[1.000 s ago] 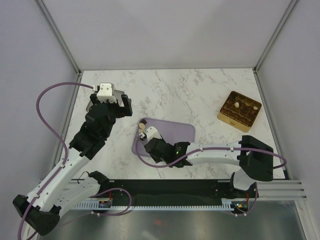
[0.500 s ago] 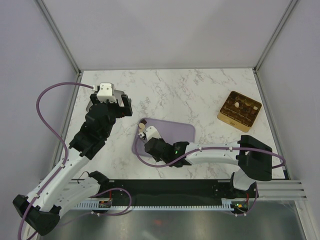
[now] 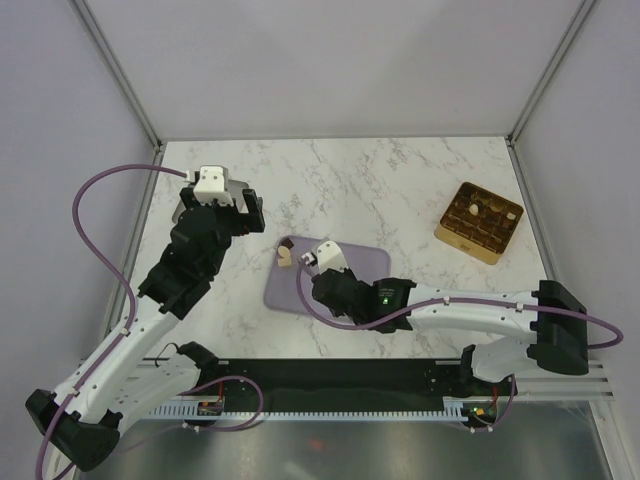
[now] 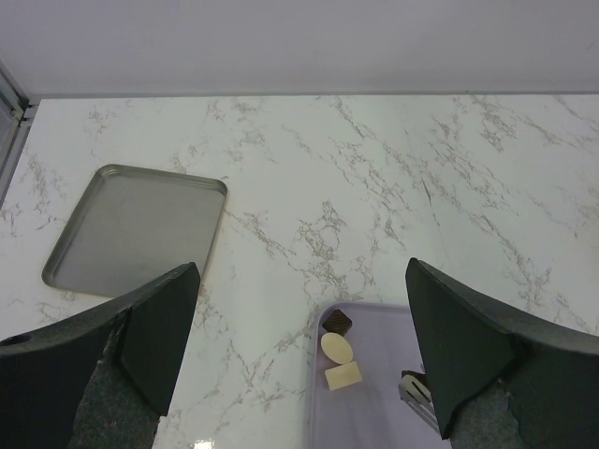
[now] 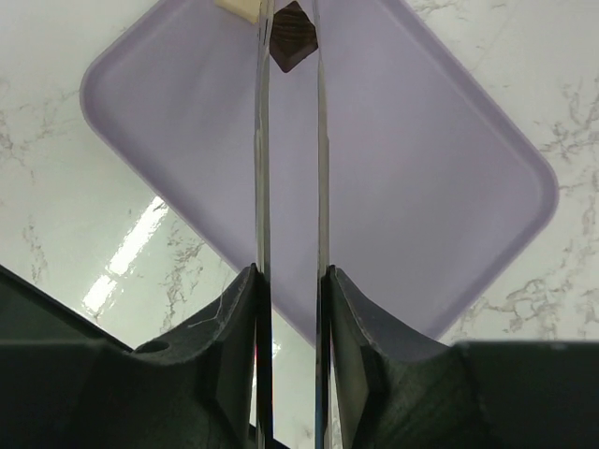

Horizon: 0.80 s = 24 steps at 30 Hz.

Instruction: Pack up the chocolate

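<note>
A dark piece (image 5: 292, 36) of chocolate sits between the tips of the tongs (image 5: 263, 168). It looks pinched there, though we cannot tell whether it has lifted clear of the surface. Just past the tips lie two cream pieces (image 4: 337, 347) and a second dark piece (image 4: 338, 323), bunched in one corner of the lilac tray (image 5: 421, 168). The tray spreads below and ahead of the right fingers (image 5: 220, 365), which are closed on the tongs and press the two blades nearly together.

Half a second ago the right fingers hung low over the tray's left end, close above those pieces. Now the arm has drawn back, and the fingers are over the tray's middle with the tips pulled away from the corner. We read this as the pick made and the carry just beginning.

The box (image 3: 479, 222) stands well apart on the counter (image 3: 380, 190), behind the right fingers. It seems to hold a few pieces already. The arm would have to swing right round to reach it.

The left fingers (image 4: 159, 327) have not moved. They are spread wide, gripping nothing, raised above the counter. A grey tray (image 4: 131, 229) lies ahead to their left, and the lilac tray's corner ahead to their right.
</note>
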{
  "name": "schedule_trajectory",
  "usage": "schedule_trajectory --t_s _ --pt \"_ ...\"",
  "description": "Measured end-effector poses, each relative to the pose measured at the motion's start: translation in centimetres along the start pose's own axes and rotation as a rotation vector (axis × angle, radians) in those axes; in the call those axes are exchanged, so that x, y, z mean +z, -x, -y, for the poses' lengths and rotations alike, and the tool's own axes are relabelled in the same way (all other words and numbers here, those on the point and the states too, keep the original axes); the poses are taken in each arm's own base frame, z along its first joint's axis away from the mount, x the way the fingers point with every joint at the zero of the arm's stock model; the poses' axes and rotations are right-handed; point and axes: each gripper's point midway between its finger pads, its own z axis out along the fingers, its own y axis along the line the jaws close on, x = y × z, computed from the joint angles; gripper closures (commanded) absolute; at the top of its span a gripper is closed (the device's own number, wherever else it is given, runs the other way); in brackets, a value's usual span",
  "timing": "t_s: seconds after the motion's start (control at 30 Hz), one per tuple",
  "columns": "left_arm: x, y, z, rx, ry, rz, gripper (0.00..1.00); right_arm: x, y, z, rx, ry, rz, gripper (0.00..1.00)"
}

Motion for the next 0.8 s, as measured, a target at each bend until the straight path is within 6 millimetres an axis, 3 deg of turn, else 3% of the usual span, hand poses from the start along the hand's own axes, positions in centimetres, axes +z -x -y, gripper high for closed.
schedule_trajectory --t_s 0.13,0.23,0.5,0.67,0.8 --pt "0.0 0.0 0.0 0.0 0.0 0.0 0.0 -0.7 -0.1 2.3 0.02 -0.054 -0.02 0.61" --pt "0.0 0.0 0.0 0.0 0.0 0.0 0.0 -0.7 -0.4 5.6 0.056 -0.136 -0.054 0.61" --pt "0.0 0.0 0.0 0.0 0.0 0.0 0.0 -2.8 0.1 19.3 0.325 -0.426 -0.071 0.61" --pt "0.0 0.0 0.0 0.0 0.0 0.0 0.0 -4.8 -1.1 26.2 0.475 -0.593 -0.079 0.61" --pt "0.0 0.0 0.0 0.0 0.0 0.0 0.0 -5.9 -2.8 30.5 0.573 -0.697 -0.108 0.61"
